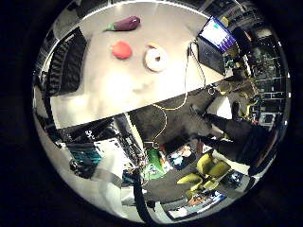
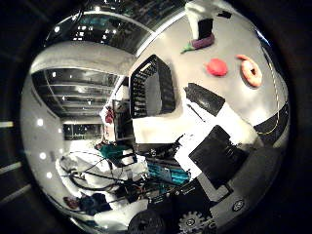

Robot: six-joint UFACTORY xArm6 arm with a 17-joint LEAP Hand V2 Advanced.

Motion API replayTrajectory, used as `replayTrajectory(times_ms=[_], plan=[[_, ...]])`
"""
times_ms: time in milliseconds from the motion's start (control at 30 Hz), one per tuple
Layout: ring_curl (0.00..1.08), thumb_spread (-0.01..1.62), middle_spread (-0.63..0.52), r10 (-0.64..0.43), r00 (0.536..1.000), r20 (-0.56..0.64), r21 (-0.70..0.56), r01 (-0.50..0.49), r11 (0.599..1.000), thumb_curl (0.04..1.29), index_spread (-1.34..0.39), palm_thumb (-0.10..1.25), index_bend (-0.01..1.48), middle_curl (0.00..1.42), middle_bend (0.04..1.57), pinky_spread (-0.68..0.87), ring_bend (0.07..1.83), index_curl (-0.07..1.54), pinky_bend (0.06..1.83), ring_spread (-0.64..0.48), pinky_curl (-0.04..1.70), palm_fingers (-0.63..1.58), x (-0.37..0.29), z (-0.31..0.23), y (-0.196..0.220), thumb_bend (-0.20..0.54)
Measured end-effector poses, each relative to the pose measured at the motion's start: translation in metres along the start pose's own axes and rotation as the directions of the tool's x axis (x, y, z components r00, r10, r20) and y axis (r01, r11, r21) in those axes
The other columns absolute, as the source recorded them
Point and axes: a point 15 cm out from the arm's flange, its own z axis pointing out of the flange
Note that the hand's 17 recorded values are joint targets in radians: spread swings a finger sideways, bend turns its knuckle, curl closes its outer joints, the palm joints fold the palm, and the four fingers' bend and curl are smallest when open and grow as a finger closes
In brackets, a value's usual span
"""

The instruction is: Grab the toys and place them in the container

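Three toys lie on a grey table, all far from the palm: a purple eggplant, a red round toy and a curled orange shrimp. A black mesh basket stands on the same table, a short way from the red toy. My right hand hangs well above the table and off its edge. It is open and holds nothing. One white and black finger reaches out in line with the eggplant.
An open laptop sits at the table's corner beyond the shrimp. Off the table edge, over the dark floor, are a seated person in dark clothes, yellow-green chairs and a rack of equipment.
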Motion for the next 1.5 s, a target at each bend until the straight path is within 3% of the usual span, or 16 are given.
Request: replayTrajectory(times_ms=[267,467,633,767,867,967,1067,1200,1500], plan=[[0.17,1.09,-0.12,-0.108,0.993,-0.044,0.046,0.11,0.993,0.4,-0.49,0.88,0.34,0.35,0.3,0.43,0.21,0.45,0.18,0.08,0.15,0.53,-0.017,-0.005,-0.033,-0.018],[0.18,1.07,-0.13,-0.18,0.974,-0.14,0.064,0.19,0.98,0.4,-0.5,0.88,0.29,0.35,0.29,0.44,0.21,0.44,0.19,0.06,0.15,0.52,-0.019,-0.017,-0.06,-0.019],[0.19,1.07,-0.1,-0.15,0.977,-0.152,0.062,0.16,0.985,0.4,-0.47,0.87,0.16,0.34,0.24,0.43,0.24,0.39,0.22,0.07,0.18,0.46,0.002,-0.001,-0.076,-0.021],[0.21,1.05,-0.04,-0.088,0.981,-0.173,0.046,0.098,0.994,0.38,-0.39,0.79,0.08,0.33,0.22,0.42,0.29,0.31,0.33,0.09,0.23,0.26,0.043,0.02,-0.089,-0.041],[0.22,1.04,0.01,-0.067,0.982,-0.179,-0.007,0.067,0.998,0.35,-0.35,0.69,0.11,0.33,0.22,0.39,0.31,0.25,0.4,0.13,0.26,0.16,0.07,0.041,-0.093,-0.043],[0.23,1.01,0.05,-0.042,0.982,-0.182,-0.068,0.03,0.997,0.29,-0.32,0.47,0.13,0.33,0.2,0.37,0.31,0.23,0.43,0.16,0.28,0.06,0.099,0.061,-0.094,-0.063],[0.23,0.97,0.08,0.002,0.985,-0.17,-0.12,-0.023,0.993,0.28,-0.31,0.37,0.14,0.33,0.2,0.36,0.3,0.23,0.45,0.17,0.29,0.01,0.128,0.082,-0.089,-0.051],[0.23,0.92,0.1,0.027,0.987,-0.161,-0.147,-0.051,0.988,0.27,-0.3,0.3,0.14,0.33,0.2,0.36,0.29,0.23,0.44,0.19,0.29,-0.02,0.145,0.103,-0.085,-0.036],[0.25,0.9,0.09,0.033,0.974,-0.223,-0.051,-0.046,0.998,0.28,-0.3,0.28,0.15,0.33,0.2,0.35,0.27,0.24,0.41,0.19,0.3,0.0,0.187,0.147,-0.117,-0.031]])
